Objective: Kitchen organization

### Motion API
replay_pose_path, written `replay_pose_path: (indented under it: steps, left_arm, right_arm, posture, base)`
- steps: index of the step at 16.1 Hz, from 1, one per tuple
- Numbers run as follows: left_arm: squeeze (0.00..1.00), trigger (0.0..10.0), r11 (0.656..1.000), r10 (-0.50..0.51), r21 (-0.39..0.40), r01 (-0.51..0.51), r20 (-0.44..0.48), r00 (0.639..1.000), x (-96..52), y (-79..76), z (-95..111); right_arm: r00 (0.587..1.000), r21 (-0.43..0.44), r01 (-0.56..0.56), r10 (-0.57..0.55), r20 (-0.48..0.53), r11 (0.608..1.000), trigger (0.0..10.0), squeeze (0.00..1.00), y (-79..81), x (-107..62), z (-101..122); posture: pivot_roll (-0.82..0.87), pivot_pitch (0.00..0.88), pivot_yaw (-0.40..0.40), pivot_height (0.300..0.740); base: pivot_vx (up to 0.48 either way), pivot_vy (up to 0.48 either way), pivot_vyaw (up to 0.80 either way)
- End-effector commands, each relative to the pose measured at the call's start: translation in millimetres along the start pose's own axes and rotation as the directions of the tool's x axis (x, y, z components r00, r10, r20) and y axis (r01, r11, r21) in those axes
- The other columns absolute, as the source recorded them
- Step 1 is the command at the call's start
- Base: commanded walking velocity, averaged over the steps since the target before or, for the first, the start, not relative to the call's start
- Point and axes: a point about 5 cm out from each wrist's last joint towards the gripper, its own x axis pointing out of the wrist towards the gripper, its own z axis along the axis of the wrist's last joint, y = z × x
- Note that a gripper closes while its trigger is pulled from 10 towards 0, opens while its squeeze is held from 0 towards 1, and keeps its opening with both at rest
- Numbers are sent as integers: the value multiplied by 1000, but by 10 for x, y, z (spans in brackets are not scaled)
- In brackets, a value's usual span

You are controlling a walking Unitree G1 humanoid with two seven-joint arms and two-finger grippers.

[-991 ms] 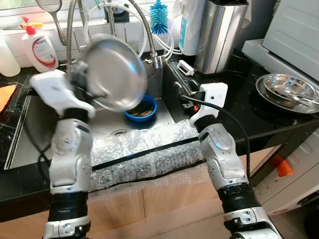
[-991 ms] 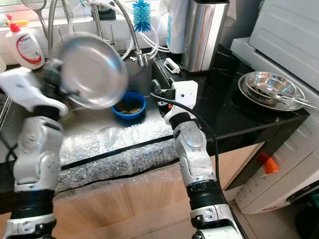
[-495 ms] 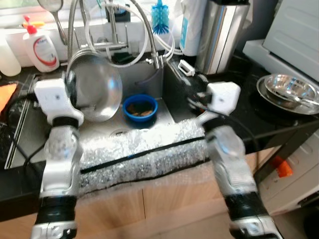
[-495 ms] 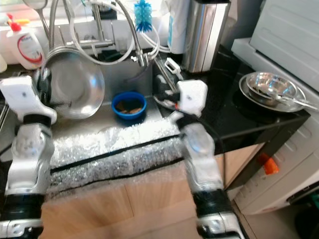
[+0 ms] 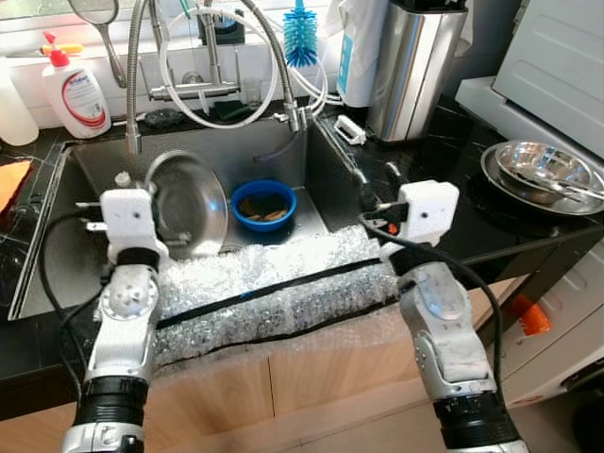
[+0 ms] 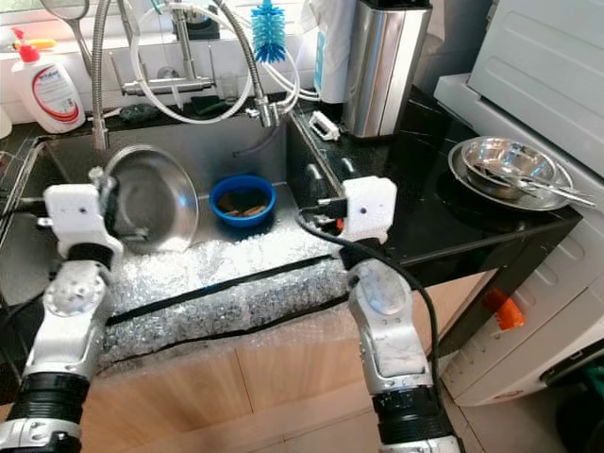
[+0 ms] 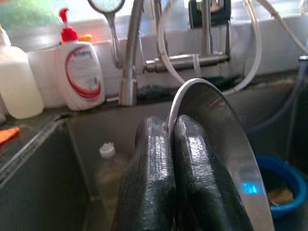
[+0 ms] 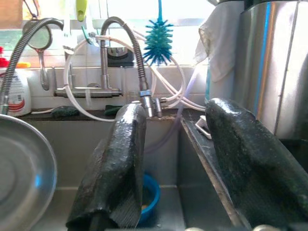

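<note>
One round shiny steel pan (image 5: 189,203): stands on edge, tilted, inside the grey steel sink basin (image 5: 57,236), left of centre. The left gripper (image 7: 171,144) has its two black fingers (image 7: 149,178) pressed together on the pan's rim.

One right gripper (image 8: 173,159): fingers (image 8: 118,159) spread wide apart with nothing between them, poised over the sink's right edge, beside the black stone worktop (image 5: 444,160).

One small round blue bowl (image 5: 265,204) with brown scraps inside: sits on the sink floor, just right of the pan.

One strip of clear bubble wrap (image 5: 274,288): lies along the sink's front edge, between the two arms.

One white soap bottle with red pump cap (image 5: 73,90): stands on the ledge behind the sink, at left. One pale translucent bottle (image 7: 17,84) stands just beside it.

One blue bristle bottle brush (image 5: 300,38): hangs upright behind the tap hoses (image 5: 274,57).

One tall cylindrical brushed-steel canister (image 5: 415,66): stands on the worktop right of the sink.

Two nested shallow steel dishes (image 5: 547,175): rest on the worktop at far right, with metal cutlery lying in the upper one.
</note>
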Motion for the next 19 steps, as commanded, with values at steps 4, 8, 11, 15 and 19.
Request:
replay_pose_path:
  steps: [4,8,11,15,19]
  left_arm:
    - [0,10000,1000,-7,-21,6,-78,997,95,-95,-122]
    - [0,10000,998,-13,-64,3,-167,986,235,-134,-181]
    - [0,10000,997,-56,-60,43,-242,969,265,-222,-267]
    - [0,10000,992,-94,-110,58,-356,930,234,-296,-419]
    - [1000,10000,988,-121,-134,74,-387,914,206,-320,-463]
  right_arm:
    - [999,-7,-31,31,18,999,10000,0,87,4,64]
    - [999,-10,-36,37,16,999,10000,0,121,-3,63]
    - [999,-10,-39,39,6,999,10000,0,141,-1,57]
    - [999,-4,-41,41,7,999,10000,0,162,17,67]
    - [999,-3,-44,44,2,999,10000,0,169,28,63]
  posture:
    - [-11,0,-2,740]
    - [-16,0,4,740]
    - [-20,0,8,740]
    - [-21,0,11,740]
    - [-15,0,9,740]
  base:
    - [0,0,0]
    - [0,0,0]
    - [0,0,0]
    - [0,0,0]
    - [0,0,0]
